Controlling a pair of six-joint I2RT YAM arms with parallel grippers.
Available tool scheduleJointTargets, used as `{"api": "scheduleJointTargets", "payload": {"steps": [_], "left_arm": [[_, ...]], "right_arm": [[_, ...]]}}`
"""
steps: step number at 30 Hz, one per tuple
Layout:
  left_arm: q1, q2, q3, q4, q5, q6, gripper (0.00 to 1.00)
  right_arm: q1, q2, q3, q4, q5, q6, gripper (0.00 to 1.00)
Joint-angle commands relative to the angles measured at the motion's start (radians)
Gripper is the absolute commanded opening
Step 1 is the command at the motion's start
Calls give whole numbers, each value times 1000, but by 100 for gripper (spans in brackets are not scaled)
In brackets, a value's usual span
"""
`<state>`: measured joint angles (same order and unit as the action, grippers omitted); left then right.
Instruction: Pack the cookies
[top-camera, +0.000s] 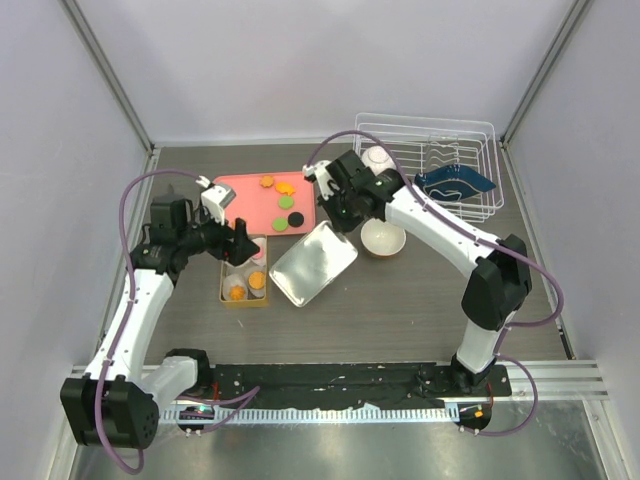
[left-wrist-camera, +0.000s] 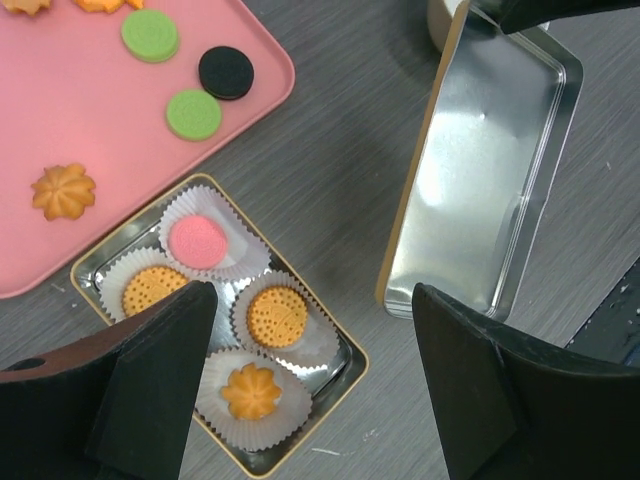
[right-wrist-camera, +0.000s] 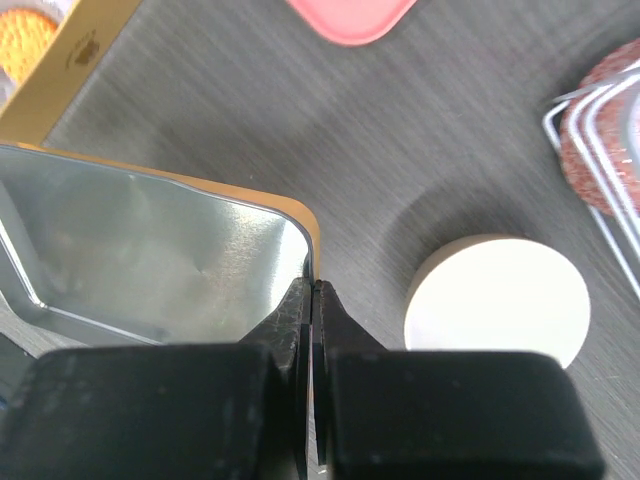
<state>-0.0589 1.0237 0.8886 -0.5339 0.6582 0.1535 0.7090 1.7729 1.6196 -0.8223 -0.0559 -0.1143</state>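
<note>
One dark wood-grain bench (top-camera: 400, 310) carries everything.

- White wire dish rack (top-camera: 425, 118): far right corner, a dark blue dish (top-camera: 455, 183) inside it.
- Pink tray (top-camera: 250, 205): far centre-left, flat on the bench.
- Tin lid (top-camera: 313, 263): silver inside facing up, gold outer wall, just right of the tin and near the tray's corner.
- Right hand (right-wrist-camera: 313, 292): fingers pressed together at the lid's far corner. They appear clamped on its rim, though the wrist view is too tight to be certain.
- Gold-edged tin (top-camera: 222, 285): just in front of the tray, apart from the lid.
- Left hand (top-camera: 240, 243): above the tin, fingers wide apart, nothing between them.
- White bowl (top-camera: 383, 238): on the bench just right of the lid.

Cookies, in two groups:
- In the tin, each in a white paper cup (left-wrist-camera: 225, 205): pink round (left-wrist-camera: 197, 241), two orange round (left-wrist-camera: 152, 288) (left-wrist-camera: 277, 316), one orange flower (left-wrist-camera: 250, 390).
- Loose on the tray: two green (left-wrist-camera: 150, 33) (left-wrist-camera: 193, 113), one black (left-wrist-camera: 226, 72) between them and to the right, one orange flower (left-wrist-camera: 63, 191), and more orange ones (top-camera: 283, 187) at the far edge.
</note>
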Motion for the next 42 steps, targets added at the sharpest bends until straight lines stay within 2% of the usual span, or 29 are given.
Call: {"api": "scheduleJointTargets", "payload": {"steps": [1,7,14,17,23,28,32,38,42], "left_arm": [[-5,-13,6,132,26,-136,84],[-25,3,45,198,6,-253,84],[-42,19,64,259,-3,-318,84],[-44,29,94,243,-5,-278,85],[-44,39,222,72,-63,-17,86],[-44,72,317,-24,-58,35,86],[-44,75,276,-3,-25,-20,86],[-44,30,116,164,-16,-147,85],[-44,21,69,271,35,-222,85]], "right_arm": [[-32,-49,127,6,53,76,1],[-57,-23,266,41,143,146,1],[-60,-21,322,95,130,191,1],[-60,-9,344,69,100,165,1],[-60,-30,286,52,74,119,1],[-60,-61,240,66,70,119,1],[-62,-90,198,100,70,119,1],[-60,-130,195,152,77,125,1],[-60,-159,191,201,76,136,1]]}}
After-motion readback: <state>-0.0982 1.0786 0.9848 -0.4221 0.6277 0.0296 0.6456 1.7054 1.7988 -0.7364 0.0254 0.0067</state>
